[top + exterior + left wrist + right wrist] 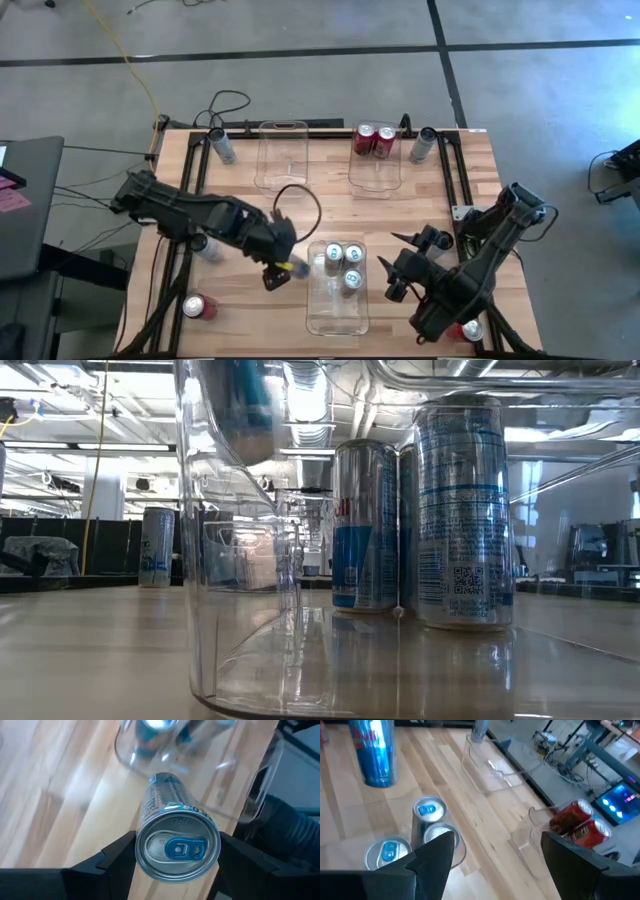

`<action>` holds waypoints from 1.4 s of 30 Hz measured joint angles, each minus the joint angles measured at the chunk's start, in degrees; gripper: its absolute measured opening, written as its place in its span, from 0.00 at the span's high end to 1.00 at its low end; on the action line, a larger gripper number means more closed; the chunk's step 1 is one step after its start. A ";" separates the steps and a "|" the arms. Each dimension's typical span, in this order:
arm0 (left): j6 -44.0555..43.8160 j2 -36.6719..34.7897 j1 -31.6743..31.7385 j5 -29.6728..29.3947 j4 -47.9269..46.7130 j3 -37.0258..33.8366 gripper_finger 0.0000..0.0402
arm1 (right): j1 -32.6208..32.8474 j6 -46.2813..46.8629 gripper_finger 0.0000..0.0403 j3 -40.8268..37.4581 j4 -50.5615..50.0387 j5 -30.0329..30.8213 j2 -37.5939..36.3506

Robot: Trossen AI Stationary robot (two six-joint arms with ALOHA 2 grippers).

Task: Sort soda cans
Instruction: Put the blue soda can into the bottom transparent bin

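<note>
Left gripper (283, 268) clamps silver-blue can (170, 827) beside near bin (337, 318) (right gripper (398, 277) spread, empty).

Some Red Bull lettering legible; a QR code on the nearest can (465, 510).

Both arms matte black, chunky segmented links. Left arm (190, 212): black cable looping off its wrist, ribbed black hose near the wooden table (330, 205) edge in the wrist view. Right arm (480, 255): same build, flat angular black fingers (432, 857).
</note>
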 joint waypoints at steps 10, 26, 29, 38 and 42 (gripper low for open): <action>6.17 3.28 4.28 1.23 5.99 0.04 0.41 | -0.83 4.56 0.22 -0.23 0.04 -2.63 0.00; 9.12 13.72 5.13 7.95 12.34 0.02 0.41 | 0.12 8.80 0.22 -0.23 0.06 -4.02 0.00; 9.13 15.37 5.00 8.49 14.18 0.02 0.41 | 0.12 8.76 0.22 -0.23 0.05 -4.03 0.00; 8.94 17.35 4.96 11.00 17.61 0.02 0.39 | 0.12 8.27 0.22 -0.25 0.05 -4.12 0.00; 9.03 17.35 4.96 11.50 18.63 0.02 0.39 | 0.10 8.10 0.22 -0.25 0.06 -4.12 0.00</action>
